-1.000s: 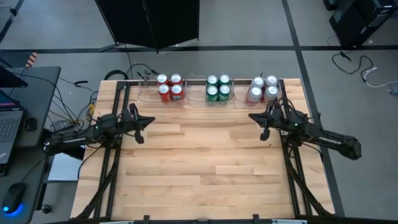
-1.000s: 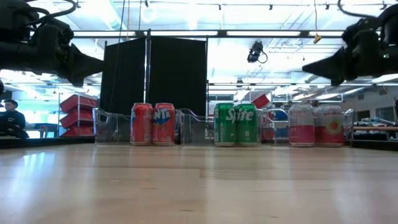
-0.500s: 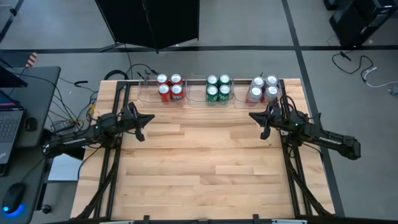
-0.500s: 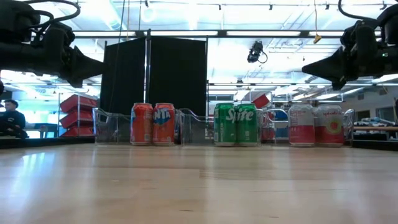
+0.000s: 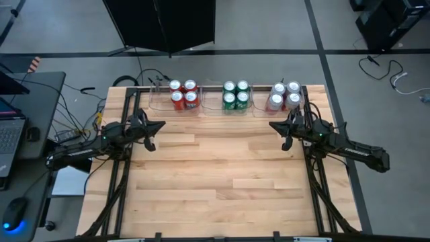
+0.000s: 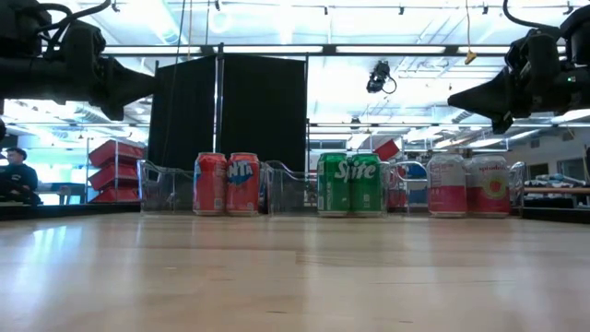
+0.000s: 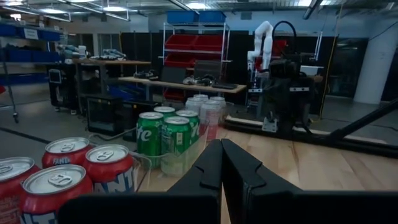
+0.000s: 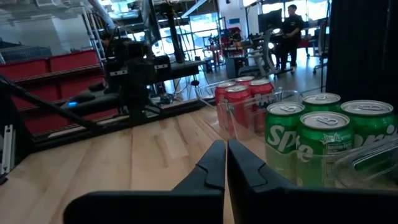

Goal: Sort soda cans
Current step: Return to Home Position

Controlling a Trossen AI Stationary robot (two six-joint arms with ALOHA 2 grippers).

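**Along the table's top edge: three bins of cans, both grippers closed on nothing**

In the left wrist view, the two dark fingers (image 7: 211, 167) press together tip to tip with nothing between them. The right arm's fingers (image 8: 216, 163) meet in the same way.

The left gripper (image 5: 158, 126) hangs at left-centre of the high view, pointing toward the middle, and its arm runs off toward the left edge. The right gripper (image 5: 274, 126) mirrors it at right-centre, pointing inward, with its arm trailing toward the right edge. In the low view both sit in the upper corners of the frame, well above the wooden table (image 5: 215, 175).

Beyond both grippers, a row of three clear bins (image 5: 158, 101) stands side by side along the upper edge of the table in the high view.
- The four red cans (image 5: 183, 95) stand upright in a square in the left bin.
- The four green cans (image 5: 236, 95) stand the same way in the middle bin.
- The four silver-white cans (image 5: 285, 96) fill the right bin, just above the right gripper.

Neither gripper touches a can or a bin. A person (image 6: 14, 175) sits at the far left edge of the low view, in the room behind the table.
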